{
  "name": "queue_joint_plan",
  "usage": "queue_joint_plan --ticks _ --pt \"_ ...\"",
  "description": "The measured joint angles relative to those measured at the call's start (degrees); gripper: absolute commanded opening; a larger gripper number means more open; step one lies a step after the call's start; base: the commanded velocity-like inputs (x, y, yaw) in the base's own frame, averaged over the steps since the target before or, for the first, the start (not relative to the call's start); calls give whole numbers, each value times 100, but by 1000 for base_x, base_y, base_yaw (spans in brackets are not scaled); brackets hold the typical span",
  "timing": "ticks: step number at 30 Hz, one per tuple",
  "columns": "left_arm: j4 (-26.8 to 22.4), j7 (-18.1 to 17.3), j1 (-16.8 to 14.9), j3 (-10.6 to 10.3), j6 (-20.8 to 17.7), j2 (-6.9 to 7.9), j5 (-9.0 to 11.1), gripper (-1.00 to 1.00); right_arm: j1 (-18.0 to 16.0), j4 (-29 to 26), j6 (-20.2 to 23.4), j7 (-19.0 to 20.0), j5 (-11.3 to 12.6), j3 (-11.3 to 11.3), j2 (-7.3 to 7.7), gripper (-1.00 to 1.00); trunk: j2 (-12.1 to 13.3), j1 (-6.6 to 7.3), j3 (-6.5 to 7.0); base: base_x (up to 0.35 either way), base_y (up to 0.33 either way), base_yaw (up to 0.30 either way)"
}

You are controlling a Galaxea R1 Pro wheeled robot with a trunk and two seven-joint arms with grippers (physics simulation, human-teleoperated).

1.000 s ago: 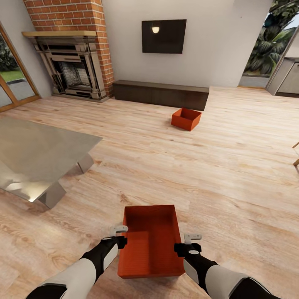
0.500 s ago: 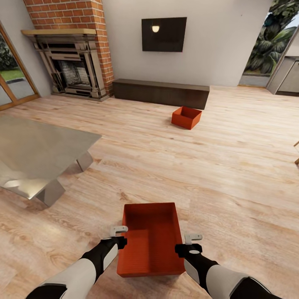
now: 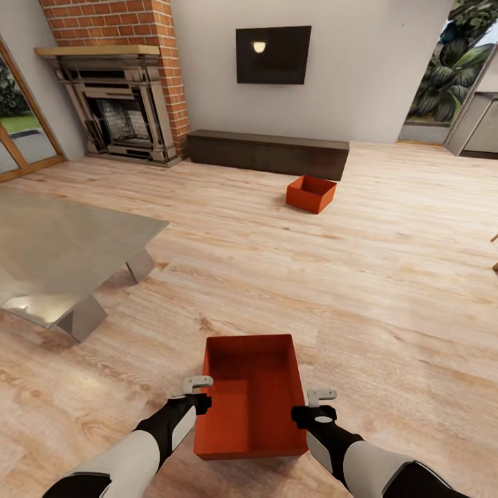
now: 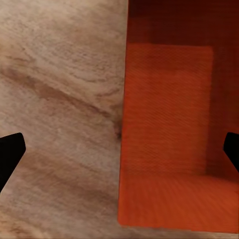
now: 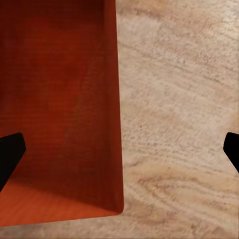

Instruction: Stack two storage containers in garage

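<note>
Fireplace of brick stands at your far left, and nearer on that side a glossy grey table sits on the wood floor. Between your arms lies the near bin, open side up, resting on the planks. Your left gripper sits just beside the bin's left wall; in the left wrist view its dark fingertips stand wide apart, one over bare planks and one over the bin, so the jaws are released and straddle that wall without pinching it. Your right gripper mirrors this at the bin's right wall; in the right wrist view its fingertips are likewise spread wide, one over the bin's interior and the other over the floor, jaws released and closed on nothing. Ahead, a dark TV hangs on the white wall above a low dark cabinet. The far bin rests on the floor just in front of the cabinet's right end, well apart from the near one. At the far right a doorway shows green foliage.
</note>
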State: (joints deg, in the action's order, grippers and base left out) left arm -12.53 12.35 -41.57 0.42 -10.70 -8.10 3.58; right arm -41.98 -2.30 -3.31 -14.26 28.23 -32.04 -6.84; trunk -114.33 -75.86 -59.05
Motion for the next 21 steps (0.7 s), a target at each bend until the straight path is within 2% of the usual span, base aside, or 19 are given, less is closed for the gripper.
queue_joint_plan --ticks 16,21 --pt "0 0 0 -2 0 -11 0 100 1 -2 -5 0 9 0 9 100 -642 -352 -287 0 0 0" --pt "0 0 0 0 0 -7 -1 100 0 -3 -8 0 4 -1 9 100 -643 -352 -288 0 0 0"
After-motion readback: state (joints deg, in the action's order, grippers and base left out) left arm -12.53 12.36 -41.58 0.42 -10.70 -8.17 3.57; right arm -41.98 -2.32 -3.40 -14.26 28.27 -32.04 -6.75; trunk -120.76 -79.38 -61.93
